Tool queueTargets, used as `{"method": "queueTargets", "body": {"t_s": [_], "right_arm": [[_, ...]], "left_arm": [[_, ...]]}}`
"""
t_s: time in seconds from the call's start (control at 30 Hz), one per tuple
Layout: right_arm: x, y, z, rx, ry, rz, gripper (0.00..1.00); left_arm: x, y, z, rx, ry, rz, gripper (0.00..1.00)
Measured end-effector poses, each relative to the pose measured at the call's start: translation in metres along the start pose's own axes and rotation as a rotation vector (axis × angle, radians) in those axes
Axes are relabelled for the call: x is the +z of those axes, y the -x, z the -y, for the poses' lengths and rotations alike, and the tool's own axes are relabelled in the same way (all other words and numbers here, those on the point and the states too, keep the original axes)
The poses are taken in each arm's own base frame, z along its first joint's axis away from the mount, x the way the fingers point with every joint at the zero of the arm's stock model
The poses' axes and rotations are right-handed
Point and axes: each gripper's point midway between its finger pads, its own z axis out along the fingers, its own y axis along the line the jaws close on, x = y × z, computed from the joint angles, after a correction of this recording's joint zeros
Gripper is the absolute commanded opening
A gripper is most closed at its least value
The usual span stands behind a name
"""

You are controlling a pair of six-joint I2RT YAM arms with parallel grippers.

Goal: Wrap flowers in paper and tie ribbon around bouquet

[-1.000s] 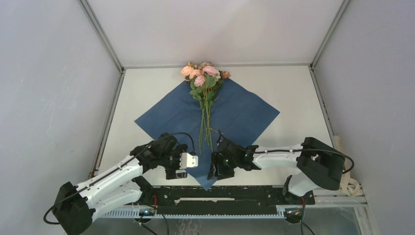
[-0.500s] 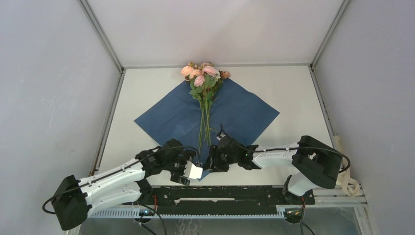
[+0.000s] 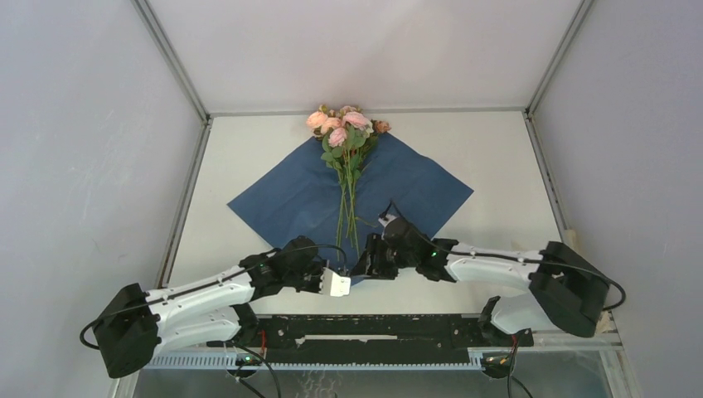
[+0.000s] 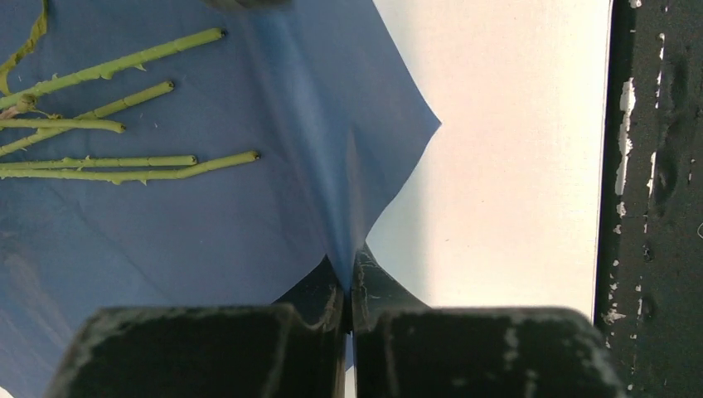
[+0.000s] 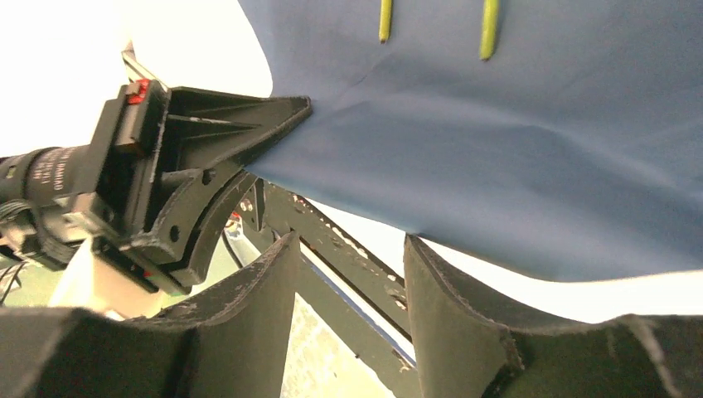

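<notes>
Top external view is showing one navy paper (image 3: 406, 191) lying diamond-wise on the white table (image 3: 497, 157). One bunch of flowers (image 3: 341, 126) is resting along its middle, blooms at the far corner. Left wrist view is showing five cut stem ends (image 4: 170, 85) on the sheet. By the near corner, the left gripper (image 4: 348, 280) is pinching the paper's edge, fingers pressed together on it. Just beside it, the right gripper (image 5: 348, 274) is hovering with both jaws apart, gripping nothing.
</notes>
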Motion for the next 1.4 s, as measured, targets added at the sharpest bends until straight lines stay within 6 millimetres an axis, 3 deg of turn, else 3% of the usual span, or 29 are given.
{"method": "queueTargets", "body": {"t_s": [0.27, 0.37, 0.53, 0.63, 0.77, 0.87, 1.03, 1.2, 1.4], "right_arm": [[-0.047, 0.047, 0.020, -0.034, -0.053, 0.084, 0.57], [-0.059, 0.069, 0.019, -0.069, -0.080, 0.109, 0.56], [-0.056, 0.099, 0.011, -0.133, -0.083, 0.120, 0.48], [-0.036, 0.095, 0.031, -0.133, -0.125, 0.046, 0.44], [-0.008, 0.071, 0.071, -0.104, -0.218, -0.099, 0.42], [-0.002, 0.056, 0.088, -0.087, -0.249, -0.165, 0.42], [-0.005, 0.054, 0.091, -0.086, -0.222, -0.192, 0.43], [-0.012, 0.048, 0.094, -0.083, -0.210, -0.226, 0.44], [-0.037, 0.048, 0.089, -0.118, -0.166, -0.244, 0.51]], "left_arm": [[-0.004, 0.010, 0.003, -0.014, -0.021, 0.038, 0.00], [-0.006, 0.017, 0.002, -0.012, -0.032, 0.058, 0.00], [-0.005, 0.023, 0.000, -0.027, -0.070, 0.042, 0.02], [-0.005, 0.026, -0.001, -0.042, -0.092, 0.029, 0.01], [-0.006, 0.033, -0.005, -0.052, -0.104, 0.031, 0.00], [-0.005, 0.035, -0.005, -0.067, -0.121, 0.033, 0.00], [-0.001, 0.032, -0.011, -0.135, -0.156, 0.012, 0.00], [0.001, 0.029, -0.032, -0.246, -0.182, 0.007, 0.03], [0.005, 0.027, -0.037, -0.326, -0.258, -0.005, 0.03]]}}
